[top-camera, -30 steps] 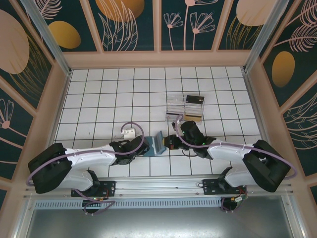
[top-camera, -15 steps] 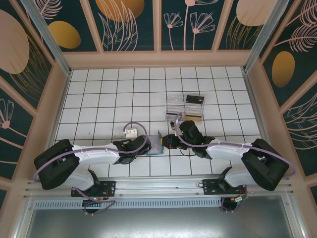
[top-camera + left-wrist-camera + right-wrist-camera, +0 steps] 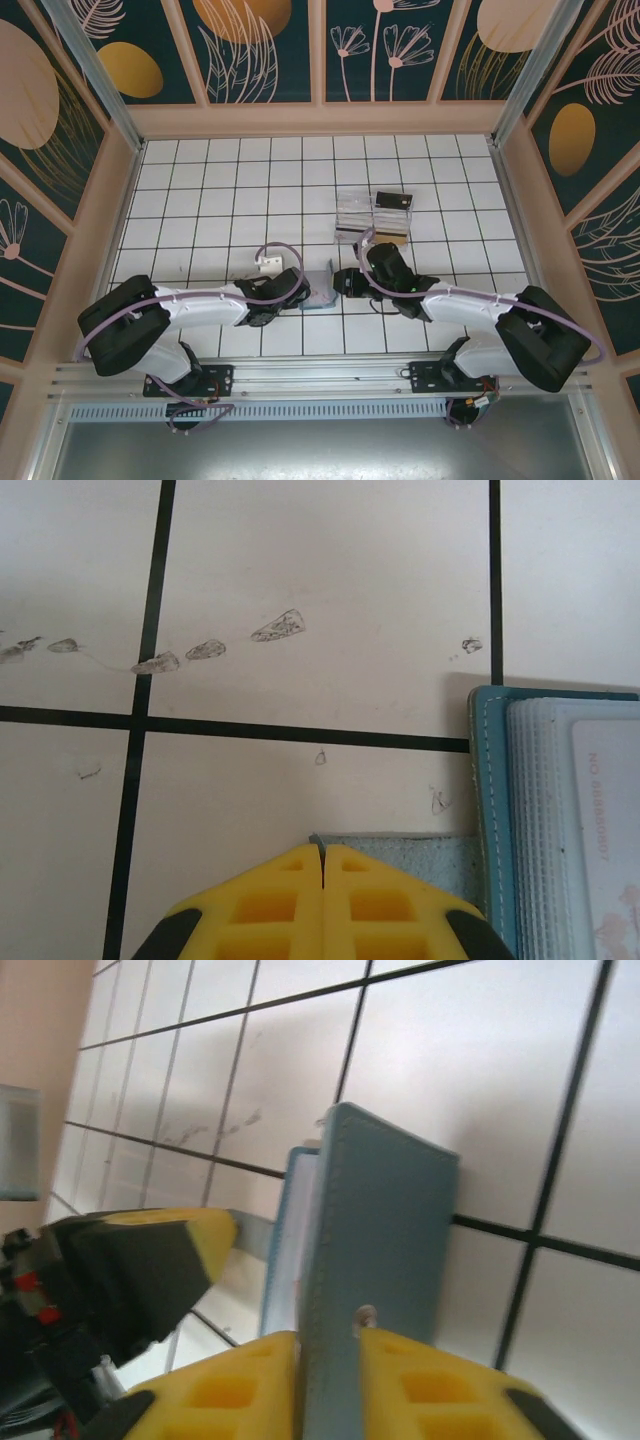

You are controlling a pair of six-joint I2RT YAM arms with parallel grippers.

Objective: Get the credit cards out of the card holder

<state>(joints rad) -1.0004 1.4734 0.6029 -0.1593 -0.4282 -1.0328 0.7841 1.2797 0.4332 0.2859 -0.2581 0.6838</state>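
Card holder (image 3: 385, 1260) panel steeper than before (right pincer (image 3: 330, 1345) opening around it, left pincer (image 3: 322, 848) shut)

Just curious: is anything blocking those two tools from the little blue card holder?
Nothing visible. The left tool, shut, meets the card holder at its flat panel; the right tool has the raised panel between its fingers.

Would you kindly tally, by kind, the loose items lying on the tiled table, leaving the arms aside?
Card holder: 1
Clear plastic box: 1
Black card: 1
Total: 3
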